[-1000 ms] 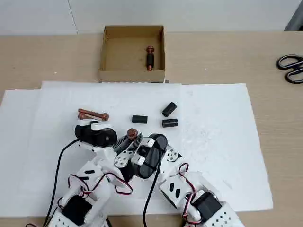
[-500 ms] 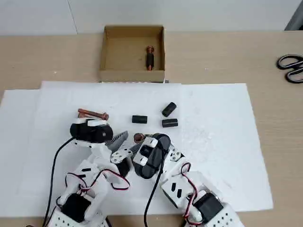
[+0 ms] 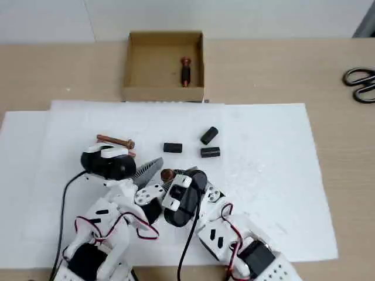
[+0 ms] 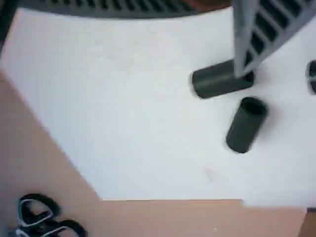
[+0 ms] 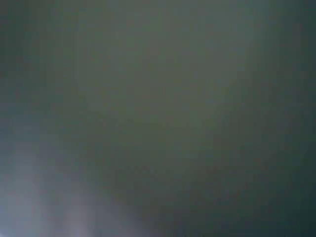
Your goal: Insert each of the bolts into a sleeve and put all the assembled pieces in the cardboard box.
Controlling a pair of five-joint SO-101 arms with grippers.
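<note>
Copper bolt (image 3: 167, 174), round head up, sits between left gripper (image 3: 156, 173) and right gripper (image 3: 179, 179) over white paper (image 3: 263, 193). Left's ribbed grey fingers (image 4: 276, 29) spread, released; right's hold: can't tell. Three black tubular sleeves (image 3: 172, 147) lie just beyond.

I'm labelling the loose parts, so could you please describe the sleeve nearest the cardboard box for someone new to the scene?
Find the cardboard box on the far side of the table, then the white sheet before it, where three short black sleeves lie loose. The sleeve meant is the nearest to the box and lies slanted; its two neighbours lie level.
</note>
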